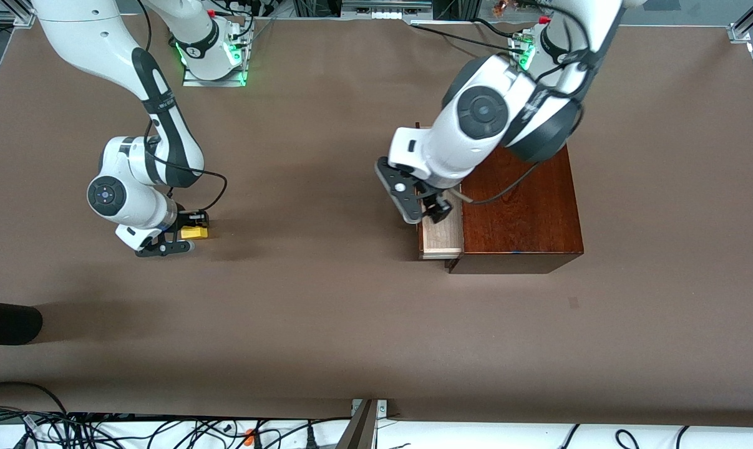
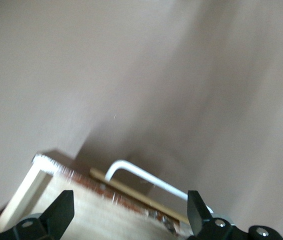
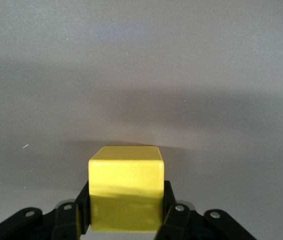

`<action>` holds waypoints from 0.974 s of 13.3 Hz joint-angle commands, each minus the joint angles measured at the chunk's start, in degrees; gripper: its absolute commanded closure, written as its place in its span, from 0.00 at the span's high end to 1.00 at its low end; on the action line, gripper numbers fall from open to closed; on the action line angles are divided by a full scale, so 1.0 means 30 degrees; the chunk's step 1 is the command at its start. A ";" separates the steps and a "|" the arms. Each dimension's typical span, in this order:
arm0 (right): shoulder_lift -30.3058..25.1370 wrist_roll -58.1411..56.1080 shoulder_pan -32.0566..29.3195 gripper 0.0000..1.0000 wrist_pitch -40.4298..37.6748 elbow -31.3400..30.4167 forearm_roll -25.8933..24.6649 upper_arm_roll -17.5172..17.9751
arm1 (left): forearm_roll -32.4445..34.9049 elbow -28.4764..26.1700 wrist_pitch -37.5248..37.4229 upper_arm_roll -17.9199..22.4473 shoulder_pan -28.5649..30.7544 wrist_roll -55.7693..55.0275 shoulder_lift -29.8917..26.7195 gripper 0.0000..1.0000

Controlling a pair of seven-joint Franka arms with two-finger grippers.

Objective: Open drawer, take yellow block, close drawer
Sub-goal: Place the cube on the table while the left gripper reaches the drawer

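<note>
No readable text, labels, brand names, numbers or signs anywhere in the three views.
</note>
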 commanded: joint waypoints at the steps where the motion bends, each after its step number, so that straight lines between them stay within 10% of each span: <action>1: 0.0145 -0.0051 -0.0322 0.23 0.0472 -0.0394 0.0215 0.0065 | -0.0255 0.0810 0.1041 -0.0034 -0.0447 0.3772 0.1359 1.00; 2: -0.0058 -0.0168 -0.0322 0.86 0.0356 -0.0307 0.0215 0.0065 | -0.0255 0.0839 0.1394 -0.0181 -0.0477 0.4916 0.1827 1.00; 3: -0.0495 -0.0430 -0.0322 1.00 0.0239 -0.0161 0.0215 0.0036 | -0.0197 0.0868 0.1456 -0.0328 -0.0477 0.6117 0.2208 1.00; 13: -0.7149 0.0710 -0.2110 1.00 -1.0120 0.4869 0.0098 0.1969 | 0.1294 -0.0655 0.1223 -0.0388 -0.1737 0.9557 0.2886 1.00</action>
